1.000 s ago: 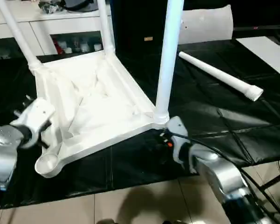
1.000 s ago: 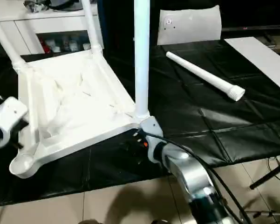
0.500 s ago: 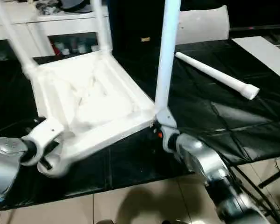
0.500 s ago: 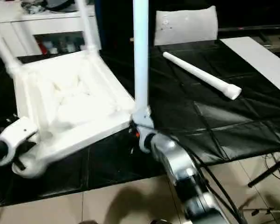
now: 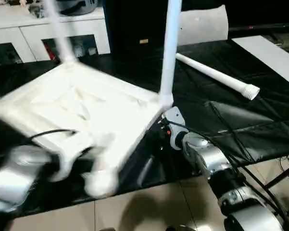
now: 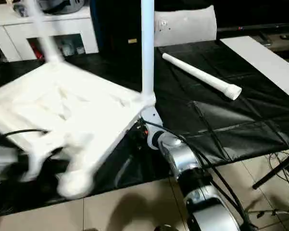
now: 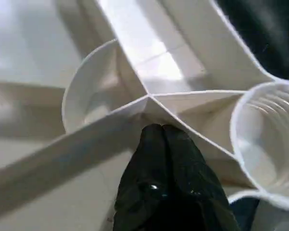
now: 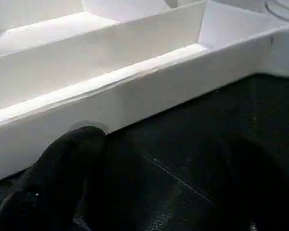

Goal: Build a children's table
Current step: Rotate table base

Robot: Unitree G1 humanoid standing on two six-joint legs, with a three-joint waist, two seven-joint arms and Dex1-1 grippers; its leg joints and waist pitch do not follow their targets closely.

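The children's table top (image 5: 86, 108) lies upside down on the black work table, ribbed underside up and blurred. One white leg (image 5: 170, 48) stands in its near right corner socket, and a second, blurred leg (image 5: 57, 33) rises at the back. A loose leg (image 5: 214, 74) lies to the right. My left gripper (image 7: 162, 132) is shut, its tips pressed against a rib junction beside an empty corner socket (image 7: 269, 134). My right gripper (image 8: 154, 183) is open, low in front of the top's side wall (image 8: 134, 96), just below the corner with the upright leg.
A white cabinet (image 5: 19, 33) stands behind the work table (image 5: 259, 120), and a white board (image 5: 269, 53) lies at the far right. The table's front edge and the tiled floor (image 5: 149, 207) lie close under my forearms. Cables trail along my right arm (image 5: 216, 168).
The table top has swung round and tipped, its near left corner coming toward me and to the right. My left arm moved with it. My right gripper stays by the upright leg's corner.
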